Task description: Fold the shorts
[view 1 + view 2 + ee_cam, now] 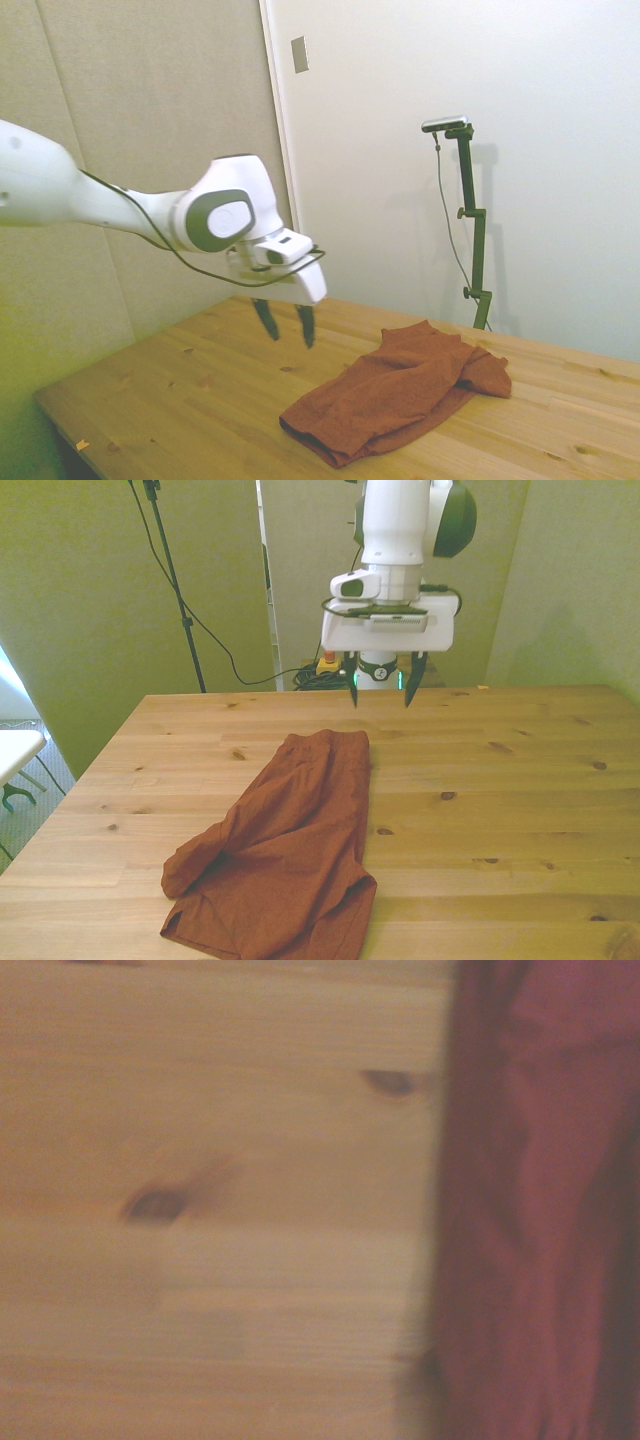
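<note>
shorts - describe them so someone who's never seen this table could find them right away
Start at the wooden table. On it, toward the front view's left, lies one crumpled heap of rust-orange cloth: the shorts. They are the only soft, coloured thing on the bare boards, lying in front of and below the open gripper, which hangs above the table without touching them.

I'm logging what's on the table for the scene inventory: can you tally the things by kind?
Shorts, rust-orange, lying crumpled on the wooden table: 1
Gripper, open and holding nothing, up above the table: 1
Total: 2
</note>
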Controlling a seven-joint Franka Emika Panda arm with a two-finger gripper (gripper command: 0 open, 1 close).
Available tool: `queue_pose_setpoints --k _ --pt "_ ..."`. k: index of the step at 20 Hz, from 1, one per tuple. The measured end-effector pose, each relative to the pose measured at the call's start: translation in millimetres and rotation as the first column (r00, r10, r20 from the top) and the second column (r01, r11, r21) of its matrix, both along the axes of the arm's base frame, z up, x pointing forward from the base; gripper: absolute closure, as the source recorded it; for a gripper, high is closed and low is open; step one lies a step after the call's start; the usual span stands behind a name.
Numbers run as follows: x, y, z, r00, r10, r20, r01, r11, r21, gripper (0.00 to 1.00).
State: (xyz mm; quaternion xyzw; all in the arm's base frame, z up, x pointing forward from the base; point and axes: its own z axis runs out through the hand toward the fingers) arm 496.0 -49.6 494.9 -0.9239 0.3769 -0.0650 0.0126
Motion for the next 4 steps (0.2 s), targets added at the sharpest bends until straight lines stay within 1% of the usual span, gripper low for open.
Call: queue_pose_setpoints --k 2,4 --pt "-32.2 22.1 16.5 1.0 0.031 0.003 -0.031 0.999 0.014 0.0" --pt "-66.2 40.7 25.7 0.998 0.056 0.002 -0.056 0.998 0.022 0.0"
